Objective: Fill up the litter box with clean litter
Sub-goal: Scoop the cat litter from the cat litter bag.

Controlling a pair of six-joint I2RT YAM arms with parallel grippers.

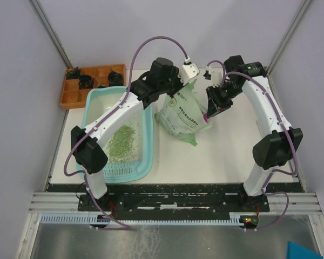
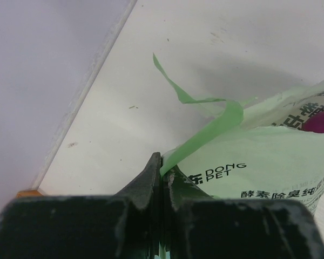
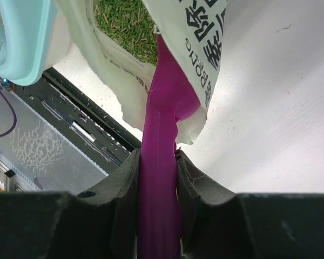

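Observation:
The light-teal litter box (image 1: 149, 135) lies at the table's left, with a patch of green clean litter (image 1: 121, 143) on its floor. Right of it stands the pale green printed bag (image 1: 181, 116). My left gripper (image 1: 181, 85) is shut on the bag's torn top edge (image 2: 202, 137), holding the mouth up. My right gripper (image 1: 211, 109) is shut on the handle of the magenta scoop (image 3: 162, 129). The scoop's head reaches into the bag's mouth, where more green litter (image 3: 127, 24) shows. A corner of the litter box (image 3: 16, 38) appears in the right wrist view.
An orange compartment tray (image 1: 89, 83) with dark parts sits at the back left, touching the litter box's far end. Grey walls close in on three sides. A black rail (image 1: 173, 189) runs along the table's near edge.

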